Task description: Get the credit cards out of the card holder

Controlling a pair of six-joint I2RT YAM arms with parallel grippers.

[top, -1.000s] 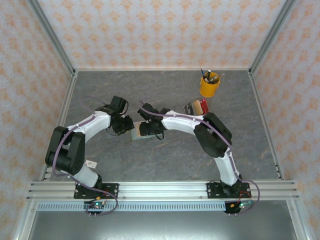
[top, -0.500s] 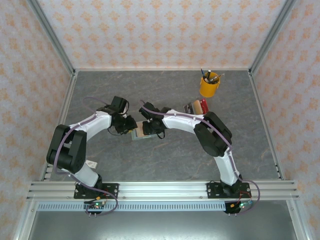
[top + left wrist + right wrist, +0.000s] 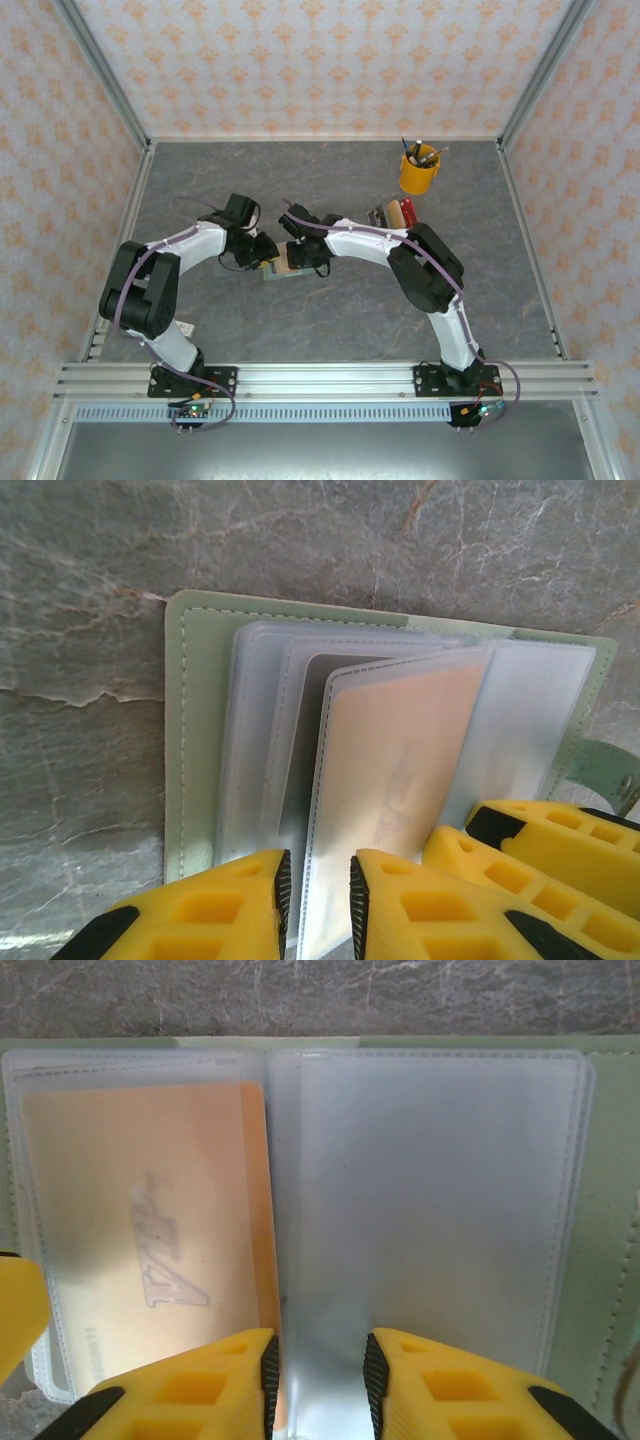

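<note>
Both pincers stood narrowly parted, clamping nothing: left gripper (image 3: 317,895) astride the orange credit card (image 3: 150,1240), right gripper (image 3: 318,1370) astride a clear sleeve (image 3: 430,1210). The card holder (image 3: 190,730) lay open on the table (image 3: 300,330). Pinning the sleeve while drawing the card straight out would likely work best.

Top external: high, behind the arm bases, looking down over the whole table (image 3: 350,320). Left and right wrist: very close, facing down. Both share the open card holder (image 3: 190,730).
</note>
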